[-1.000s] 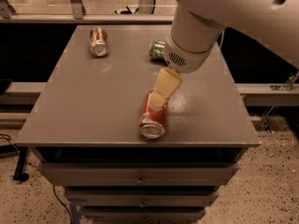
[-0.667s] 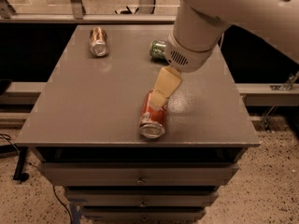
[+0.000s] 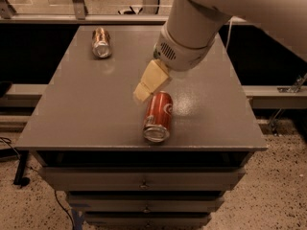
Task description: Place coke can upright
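Because the coke can (image 3: 157,115) lies on its side near the front edge of the tabletop (image 3: 81,104), with one silver end facing the camera, the chief risk is that it rolls. A round aluminium wall on a smooth, hard, faintly speckled grey surface has little to stop it. A nudge from one side would send it across the tabletop. A push along its axis would slide it toward the front edge and perhaps over it.

The pincer (image 3: 145,90) hangs at the can's far, upper-left end, several centimetres above it and not touching it. From this angle it shows as one pale, cream-coloured wedge. I cannot tell whether it is open or closed, but it has no hold of the can. If it descends off-centre, it would likely strike the curved side and knock the can away rather than straddle it.

Thin aluminium also dents under a hard squeeze. The glossy red paint with its white script looks slick, so a weak pinch near one end could let the can swivel or slip as it is tipped up.

The arm's broad white housing (image 3: 189,37) hides the tabletop behind it. A copper-brown can (image 3: 101,42) lies on its side well apart, toward the far left corner, out of the way.
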Tool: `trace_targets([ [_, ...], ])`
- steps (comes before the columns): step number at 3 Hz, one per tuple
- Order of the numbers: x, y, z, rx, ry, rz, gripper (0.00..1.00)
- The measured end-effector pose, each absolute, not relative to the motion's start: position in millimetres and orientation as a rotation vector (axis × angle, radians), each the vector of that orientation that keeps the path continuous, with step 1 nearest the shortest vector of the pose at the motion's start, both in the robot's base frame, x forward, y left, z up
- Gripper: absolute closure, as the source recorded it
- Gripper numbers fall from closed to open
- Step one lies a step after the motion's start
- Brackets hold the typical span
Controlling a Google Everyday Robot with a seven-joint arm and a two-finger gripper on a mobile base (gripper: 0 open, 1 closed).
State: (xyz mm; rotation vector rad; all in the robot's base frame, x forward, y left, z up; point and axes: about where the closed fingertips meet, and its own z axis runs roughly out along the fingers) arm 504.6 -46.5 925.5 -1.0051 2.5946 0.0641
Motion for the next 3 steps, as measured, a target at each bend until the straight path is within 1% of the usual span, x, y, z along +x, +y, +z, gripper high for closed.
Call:
trace_targets([
  [1, 505, -44, 921, -0.844, 2.683, -0.016, 0.0],
  [2, 510, -46, 899, -0.688, 2.786, -0.136, 0.0],
  [3, 510, -42, 878, -0.476, 2.892, -0.171, 0.0],
])
